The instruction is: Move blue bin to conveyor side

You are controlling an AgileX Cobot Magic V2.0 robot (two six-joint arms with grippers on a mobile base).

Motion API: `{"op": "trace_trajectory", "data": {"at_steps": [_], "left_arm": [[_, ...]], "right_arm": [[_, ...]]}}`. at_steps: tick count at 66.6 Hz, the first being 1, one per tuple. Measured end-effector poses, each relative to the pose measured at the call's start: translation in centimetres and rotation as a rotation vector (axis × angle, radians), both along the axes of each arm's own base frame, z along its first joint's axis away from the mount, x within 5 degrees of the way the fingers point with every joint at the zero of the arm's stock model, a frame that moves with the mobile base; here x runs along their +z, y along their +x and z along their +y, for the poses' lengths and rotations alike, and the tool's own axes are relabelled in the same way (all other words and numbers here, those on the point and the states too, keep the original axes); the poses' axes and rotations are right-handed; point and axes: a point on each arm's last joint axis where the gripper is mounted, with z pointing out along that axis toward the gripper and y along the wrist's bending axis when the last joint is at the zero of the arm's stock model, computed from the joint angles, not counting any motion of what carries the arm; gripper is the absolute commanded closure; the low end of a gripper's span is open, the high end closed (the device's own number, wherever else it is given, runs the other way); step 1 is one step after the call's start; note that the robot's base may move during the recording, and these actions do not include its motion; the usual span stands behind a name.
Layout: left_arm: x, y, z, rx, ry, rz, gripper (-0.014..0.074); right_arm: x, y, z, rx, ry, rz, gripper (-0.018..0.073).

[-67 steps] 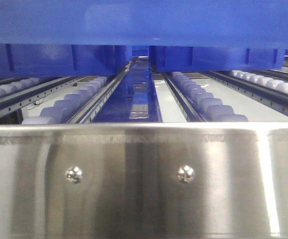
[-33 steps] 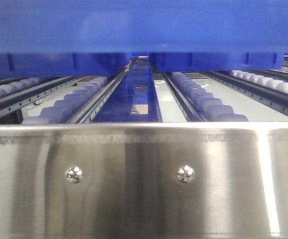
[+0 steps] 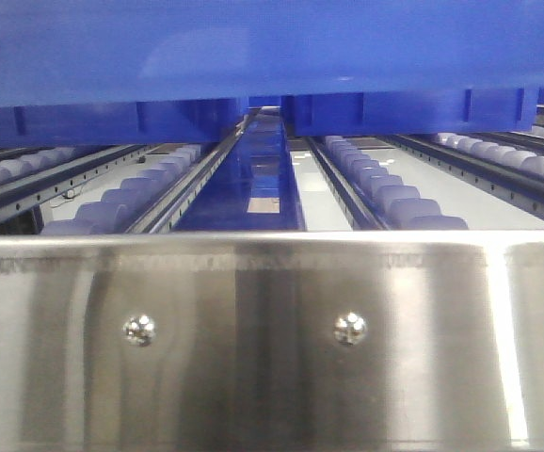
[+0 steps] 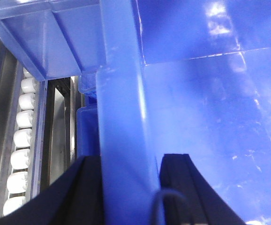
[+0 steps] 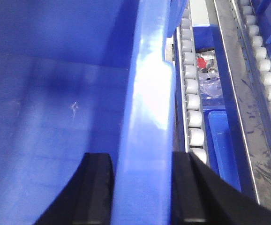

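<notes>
Exterior front-facing: blue bin (image 3: 272, 47) fills twelve o'clock over roller tracks (image 3: 399, 202); steel rail (image 3: 253, 377) blocks six o'clock. Left gripper (image 4: 131, 187) and right gripper (image 5: 142, 192) each clamp its rim.

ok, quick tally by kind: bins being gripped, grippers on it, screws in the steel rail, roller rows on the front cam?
blue bin: 1
grippers on its walls (left gripper, right gripper): 2
screws in the steel rail: 2
roller rows: 4
Total: 9
</notes>
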Motion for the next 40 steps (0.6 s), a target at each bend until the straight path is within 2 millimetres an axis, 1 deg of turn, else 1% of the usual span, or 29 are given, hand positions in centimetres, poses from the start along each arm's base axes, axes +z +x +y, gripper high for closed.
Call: {"op": "trace_trajectory", "data": {"at_steps": [17, 40], "left_arm": [[0.00, 0.00, 0.00, 0.001, -0.001, 0.000, 0.0613], [0.01, 0.01, 0.03, 0.004, 0.001, -0.001, 0.0613]], "right_arm": [[0.01, 0.01, 0.00, 0.000, 0.000, -0.002, 0.0634], [0.32, 0.29, 0.08, 0.004, 0.010, -0.047, 0.0634]]}}
